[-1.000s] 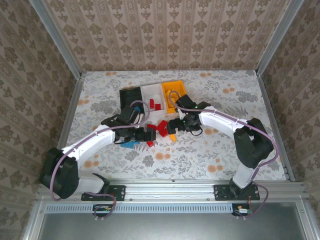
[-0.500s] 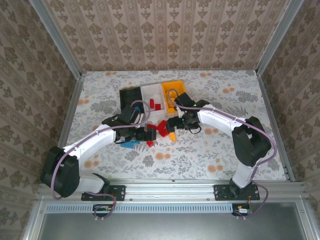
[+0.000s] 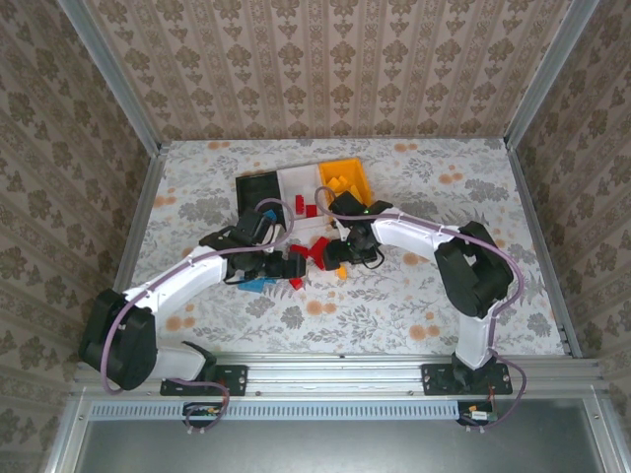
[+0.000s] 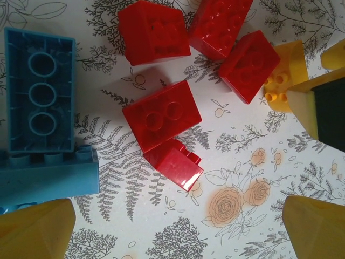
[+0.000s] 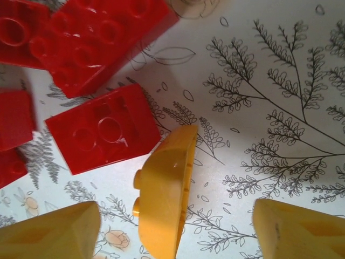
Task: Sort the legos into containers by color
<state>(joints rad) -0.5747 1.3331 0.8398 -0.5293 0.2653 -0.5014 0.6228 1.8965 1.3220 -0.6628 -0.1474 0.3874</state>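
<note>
Both claws sit low over loose bricks, just in front of three bins.

Top view: black bin [image 3: 258, 189], white bin [image 3: 294, 181] and orange bin [image 3: 347, 177] are joined in a row mid-table [image 3: 444, 286]. Red pieces lie in the white one and orange pieces in the orange one, counts unclear. Left claw [image 3: 296, 266] and right claw [image 3: 336, 258] face each other across the red bricks [image 3: 314, 250]. Left wrist: five red bricks, two blue bricks [image 4: 39, 89] touching at left, one orange brick [image 4: 281, 75] at right. Left claw's fingers are wide apart, gripping nothing. Right wrist: one orange brick lies tilted between the right claw's fingers, jaws apart, gap each side. At least four red bricks lie beside it.
</note>
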